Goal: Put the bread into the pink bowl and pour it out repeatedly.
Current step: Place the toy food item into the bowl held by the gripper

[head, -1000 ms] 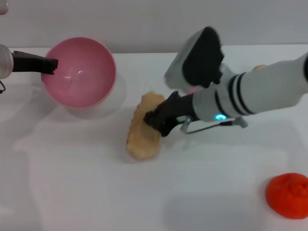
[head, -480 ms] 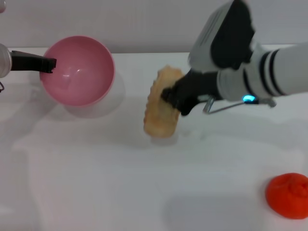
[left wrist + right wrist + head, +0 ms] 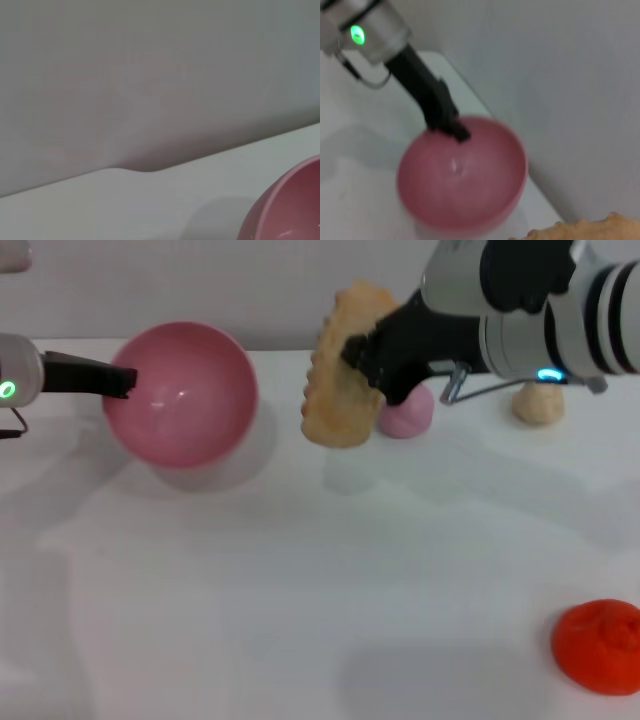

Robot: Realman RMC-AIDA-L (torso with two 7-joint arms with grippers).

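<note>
My right gripper (image 3: 362, 358) is shut on the bread (image 3: 338, 370), a tan ridged loaf, and holds it upright in the air to the right of the pink bowl (image 3: 180, 395). The bread's edge shows in the right wrist view (image 3: 580, 231). My left gripper (image 3: 125, 383) is shut on the bowl's left rim and holds the bowl tilted, its opening facing me. The bowl is empty. It also shows in the right wrist view (image 3: 465, 175) with the left gripper (image 3: 457, 132) on its rim, and in the left wrist view (image 3: 287, 205).
A small pink peach-like toy (image 3: 405, 412) and a beige rounded lump (image 3: 540, 403) sit at the back right on the white table (image 3: 300, 590). A flat orange-red round thing (image 3: 600, 645) lies at the front right. A wall stands behind the table.
My right gripper has lifted the bread off the table, up and towards the back. The bowl in my left gripper has shifted slightly to the right.
</note>
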